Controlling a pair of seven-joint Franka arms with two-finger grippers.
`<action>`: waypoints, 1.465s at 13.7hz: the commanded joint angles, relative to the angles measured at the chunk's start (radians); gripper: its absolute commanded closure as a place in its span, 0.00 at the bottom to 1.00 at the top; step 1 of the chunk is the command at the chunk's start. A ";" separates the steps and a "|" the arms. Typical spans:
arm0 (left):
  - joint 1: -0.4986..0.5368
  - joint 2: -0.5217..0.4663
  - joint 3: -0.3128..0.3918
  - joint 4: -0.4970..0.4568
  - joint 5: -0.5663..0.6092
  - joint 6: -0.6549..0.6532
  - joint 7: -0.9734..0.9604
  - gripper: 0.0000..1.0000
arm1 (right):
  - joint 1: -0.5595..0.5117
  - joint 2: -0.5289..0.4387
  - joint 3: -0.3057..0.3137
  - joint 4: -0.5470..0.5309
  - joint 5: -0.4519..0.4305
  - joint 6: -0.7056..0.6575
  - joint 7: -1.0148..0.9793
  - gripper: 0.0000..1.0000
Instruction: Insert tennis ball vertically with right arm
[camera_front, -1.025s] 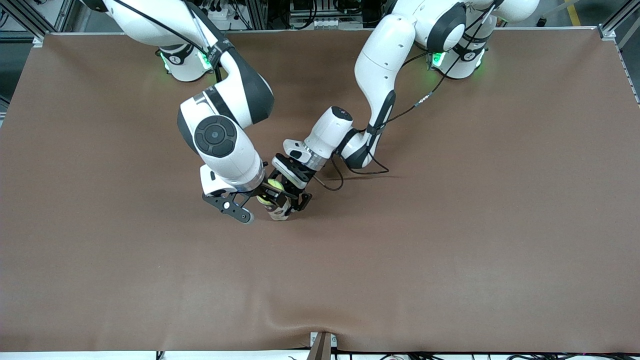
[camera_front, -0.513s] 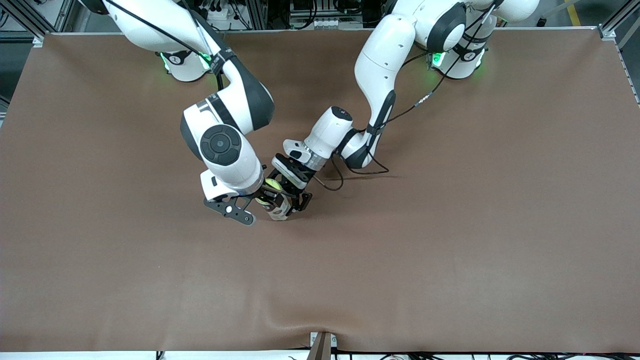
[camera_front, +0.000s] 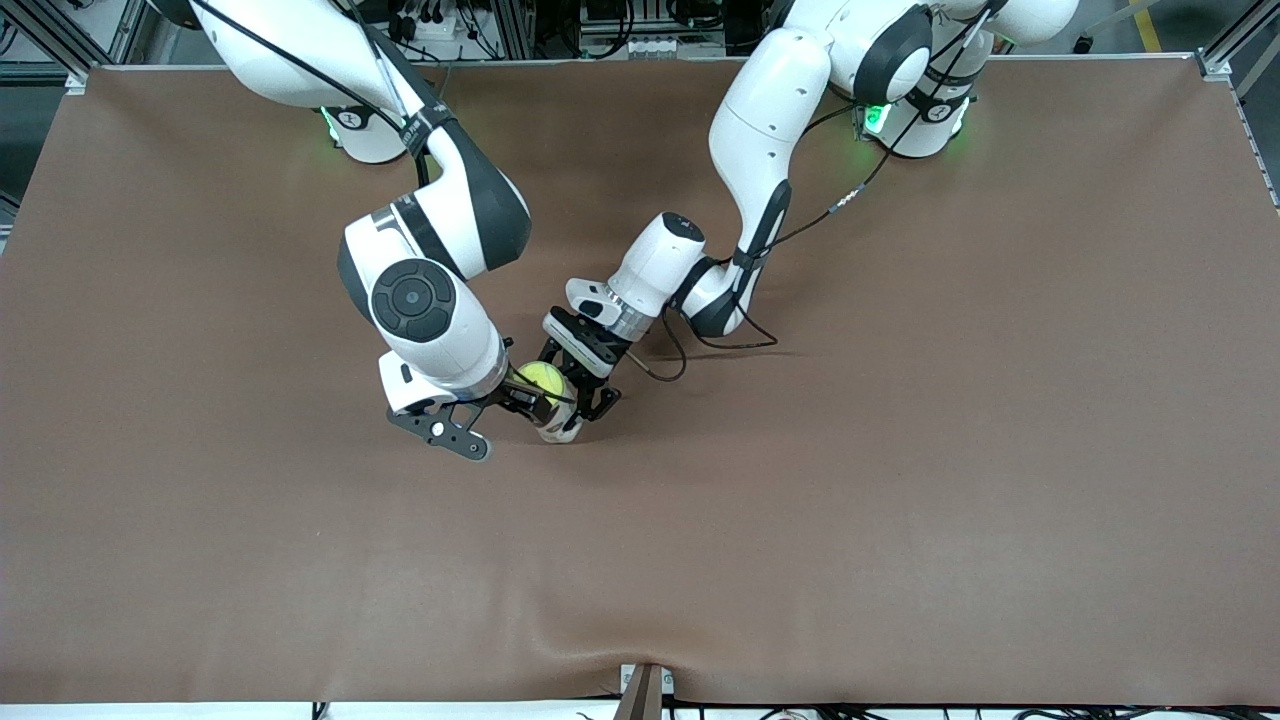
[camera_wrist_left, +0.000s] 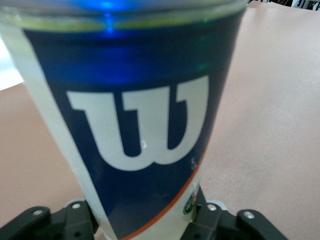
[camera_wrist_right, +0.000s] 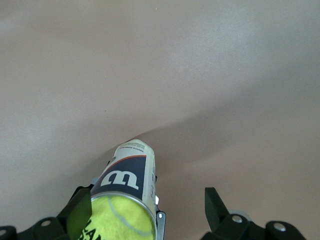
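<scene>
One tennis ball (camera_front: 541, 378) sat in the open mouth of the can (camera_front: 558, 420), which stood upright on the brown tabletop (camera_front: 900, 450) near its middle. The left gripper (camera_front: 583, 395) had its fingers closed around the can's lower body, steadying it. The right gripper (camera_front: 500, 400) was just beside the can's top with its fingers spread wide and holding nothing. The insertion looked essentially done; what remained, by my judgement, was for the right arm to pull clear.
</scene>
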 joint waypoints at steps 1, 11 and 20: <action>-0.011 0.007 0.016 0.012 -0.008 -0.009 0.005 0.40 | -0.003 -0.023 0.013 -0.006 -0.001 -0.054 -0.011 0.00; -0.011 0.007 0.016 0.012 -0.009 -0.009 0.003 0.38 | -0.012 -0.067 0.016 -0.006 0.004 -0.161 -0.074 0.00; -0.011 0.007 0.016 0.012 -0.009 -0.009 0.003 0.38 | -0.036 -0.092 0.017 0.029 0.042 -0.203 -0.082 0.00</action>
